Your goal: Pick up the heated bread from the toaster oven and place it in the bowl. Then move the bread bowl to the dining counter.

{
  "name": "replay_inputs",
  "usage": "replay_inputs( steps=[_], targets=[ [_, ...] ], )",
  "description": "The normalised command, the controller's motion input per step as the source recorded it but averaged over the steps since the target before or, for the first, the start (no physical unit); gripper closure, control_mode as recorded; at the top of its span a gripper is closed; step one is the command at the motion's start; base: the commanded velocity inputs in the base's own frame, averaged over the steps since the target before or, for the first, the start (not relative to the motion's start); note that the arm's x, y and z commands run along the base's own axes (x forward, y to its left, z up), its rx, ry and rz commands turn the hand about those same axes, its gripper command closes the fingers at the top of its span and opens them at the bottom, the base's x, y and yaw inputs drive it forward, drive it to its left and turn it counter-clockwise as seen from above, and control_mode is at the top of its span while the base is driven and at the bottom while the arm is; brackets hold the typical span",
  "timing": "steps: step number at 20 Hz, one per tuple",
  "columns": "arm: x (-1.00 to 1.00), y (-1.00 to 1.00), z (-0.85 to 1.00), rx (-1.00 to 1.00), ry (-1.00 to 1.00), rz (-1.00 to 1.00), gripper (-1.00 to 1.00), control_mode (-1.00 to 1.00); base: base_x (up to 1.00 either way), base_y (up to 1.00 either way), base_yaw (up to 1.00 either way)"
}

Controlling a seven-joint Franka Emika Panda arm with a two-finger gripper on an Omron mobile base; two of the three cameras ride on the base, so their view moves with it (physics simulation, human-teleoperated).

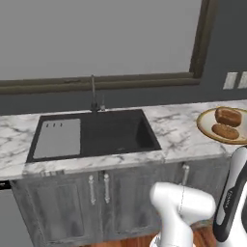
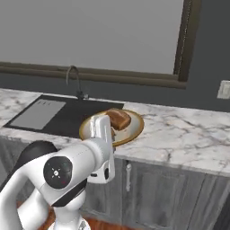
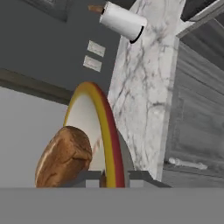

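Observation:
The tan-gold bowl (image 1: pixel 208 126) is held up in the air by my gripper in front of the marble worktop, right of the sink. In it lie the chunky heated bread (image 1: pixel 228 116) and a flatter oval bread piece (image 1: pixel 225 130). In the hand view the bowl's rim (image 3: pixel 108 131) runs edge-on between my fingertips, and the gripper (image 3: pixel 116 177) is shut on it, with the heated bread (image 3: pixel 65 156) just beyond the left finger. From the right base view my white wrist (image 2: pixel 99 130) covers the bowl's (image 2: pixel 133 128) near side, beside the bread (image 2: pixel 118 119). The toaster oven and dining counter are out of view.
A black sink (image 1: pixel 96 132) with a faucet (image 1: pixel 93 94) is set into the marble worktop (image 2: pixel 179 134). Grey handled cabinets (image 1: pixel 96 193) stand below it. A paper towel roll (image 3: pixel 122 20) and wall outlets (image 3: pixel 94 56) lie further along the counter.

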Motion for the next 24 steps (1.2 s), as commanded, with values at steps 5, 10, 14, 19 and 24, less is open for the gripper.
replay_inputs(
  steps=[5, 10, 14, 19, 24],
  targets=[
    [0.0, 0.0, 0.0, 0.0, 0.0, 0.0, 1.0, 1.0, -0.03, 0.0, 1.0],
    [0.0, 0.0, 0.0, 0.0, 0.0, 0.0, 1.0, 1.0, 0.0, 0.0, 1.0],
    [0.0, 0.0, 0.0, 0.0, 0.0, 0.0, 1.0, 1.0, 0.0, 0.06, 1.0],
    [0.0, 0.0, 0.0, 0.0, 0.0, 0.0, 1.0, 1.0, 0.0, 0.14, 0.99],
    [0.0, 0.0, 0.0, 0.0, 0.0, 0.0, 1.0, 1.0, 0.0, 0.2, 0.96]
  ],
)
